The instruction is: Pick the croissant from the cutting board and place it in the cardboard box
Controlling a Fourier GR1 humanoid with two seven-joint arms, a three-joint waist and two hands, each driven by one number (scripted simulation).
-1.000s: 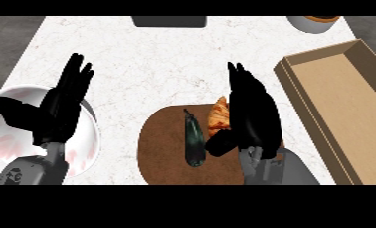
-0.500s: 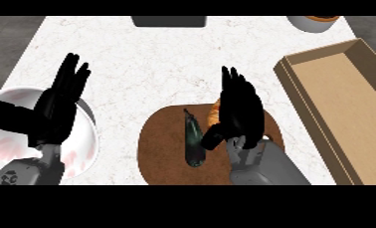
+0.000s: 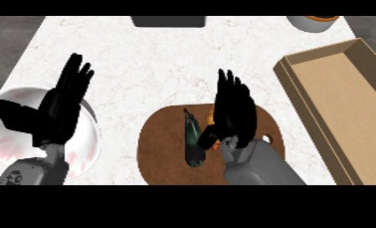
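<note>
A white, faintly veined marble tabletop (image 3: pixel 154 57) is filling most of the head view, with strips of darker grey floor showing along its far left and far right edges.

At the left, a white round plate (image 3: pixel 88 137) is sitting near the tabletop's near edge. The left hand (image 3: pixel 58 110) is resting over it, fingers straight and spread, pointing away from the robot and holding nothing.

At the far edge, left of centre, a dark grey flat rectangular object (image 3: pixel 168 21) is lying partly out of view.

In the middle, a brown rounded wooden cutting board (image 3: pixel 165 152) is lying at the near edge. On it a dark green elongated vegetable (image 3: pixel 193 140) is lying with its long axis running roughly away from the robot.

Just to its right, the right hand (image 3: pixel 235 110) is hovering over the board with fingers extended and the thumb angled towards the vegetable, not closed on anything. The golden-orange croissant (image 3: pixel 211 115) is lying on the board beneath this hand; only slivers are showing at the hand's left side, so its long axis and heading cannot be told.

At the right, a tan open rectangular cardboard box (image 3: pixel 305 90) is lying well apart from the croissant, running diagonally away to the left.

At the far right corner, a white round bowl with an orange inside (image 3: pixel 312 23) is sitting.

No writing is readable anywhere.
</note>
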